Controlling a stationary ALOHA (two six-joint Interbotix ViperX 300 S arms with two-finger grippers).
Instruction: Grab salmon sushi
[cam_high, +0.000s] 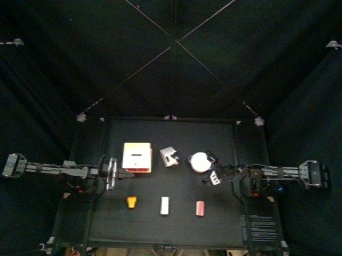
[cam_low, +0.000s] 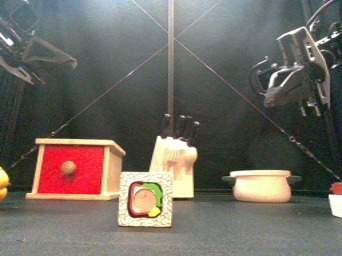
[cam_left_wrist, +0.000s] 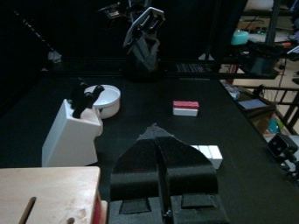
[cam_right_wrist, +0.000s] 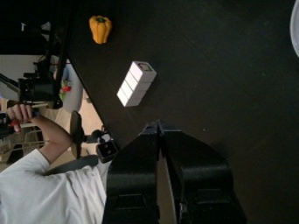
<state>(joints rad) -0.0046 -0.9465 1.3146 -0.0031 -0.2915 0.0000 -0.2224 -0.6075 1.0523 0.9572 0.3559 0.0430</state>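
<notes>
The salmon sushi (cam_high: 201, 208) is a tiny block with a pinkish-red top, lying near the table's front edge on the right. It also lies on the table in the left wrist view (cam_left_wrist: 186, 108), ahead of my left gripper (cam_left_wrist: 153, 133), whose jaws are shut and hold nothing. At the right edge of the front view the salmon sushi (cam_low: 335, 198) is partly cut off. My left gripper (cam_high: 118, 173) hovers at the table's left side. My right gripper (cam_right_wrist: 152, 129) is shut and empty, and in the top view the right gripper (cam_high: 227, 180) hangs behind the sushi and a little to its right.
A yellow-and-white box (cam_high: 138, 157), a knife block (cam_high: 170, 156) and a white pot (cam_high: 202, 160) stand in a row mid-table. An orange piece (cam_high: 132, 202) and a white oblong piece (cam_high: 164, 205) lie left of the sushi. A person's sleeve (cam_right_wrist: 35, 184) shows beyond the curtains.
</notes>
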